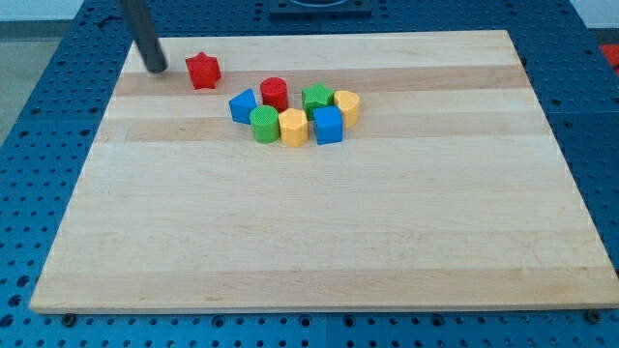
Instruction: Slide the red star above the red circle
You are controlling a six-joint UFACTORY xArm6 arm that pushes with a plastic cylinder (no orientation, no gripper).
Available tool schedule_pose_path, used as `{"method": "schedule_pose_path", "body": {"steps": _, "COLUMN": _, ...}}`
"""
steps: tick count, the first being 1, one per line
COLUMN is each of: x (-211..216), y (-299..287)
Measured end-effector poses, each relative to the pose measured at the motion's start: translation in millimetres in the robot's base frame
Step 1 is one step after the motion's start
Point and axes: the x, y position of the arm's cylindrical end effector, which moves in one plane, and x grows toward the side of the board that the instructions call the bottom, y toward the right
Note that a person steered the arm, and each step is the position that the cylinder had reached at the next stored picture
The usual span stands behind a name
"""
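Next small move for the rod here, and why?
Probably push toward the view's right: my tip sits just left of the red star block, which lies up-left of the red circle block, so a rightward shove carries it above.

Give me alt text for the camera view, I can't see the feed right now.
My tip sits just left of the red star near the wooden board's top-left, apart from it. The red circle lies right of and below the star, at the top of a tight cluster with blue, green and yellow blocks.
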Motion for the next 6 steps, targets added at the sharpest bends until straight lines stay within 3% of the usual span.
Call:
{"method": "schedule_pose_path", "body": {"steps": 1, "x": -7.6, "y": 53.9}}
{"method": "schedule_pose_path", "body": {"steps": 2, "x": -14.6, "y": 64.3}}
{"method": "schedule_pose_path", "body": {"steps": 3, "x": -17.2, "y": 34.3}}
{"method": "schedule_pose_path", "body": {"steps": 4, "x": 7.0, "y": 11.1}}
{"method": "schedule_pose_path", "body": {"steps": 6, "x": 23.7, "y": 38.3}}
